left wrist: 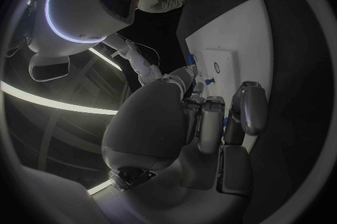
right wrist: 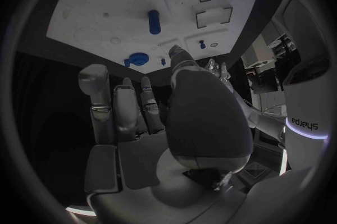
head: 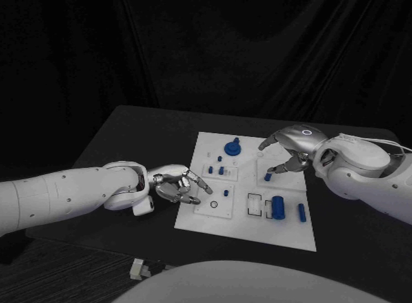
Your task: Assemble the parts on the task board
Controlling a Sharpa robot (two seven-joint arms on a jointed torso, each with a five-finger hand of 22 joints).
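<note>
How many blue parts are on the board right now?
8: far knob, a small peg just nearer, two middle pegs, one nearer, one by right hand, near cylinder and bar. Hands may hide more.

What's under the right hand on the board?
The right hand hovers over the task board far section. A small blue peg stands just below its fingertips, the round blue knob beside it. Board surface directly beneath the palm is covered.

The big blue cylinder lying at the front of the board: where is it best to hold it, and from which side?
Probably from above, fingers across its round middle: the cylinder lies flat on the board, long sides free, an empty slot beside it.
</note>
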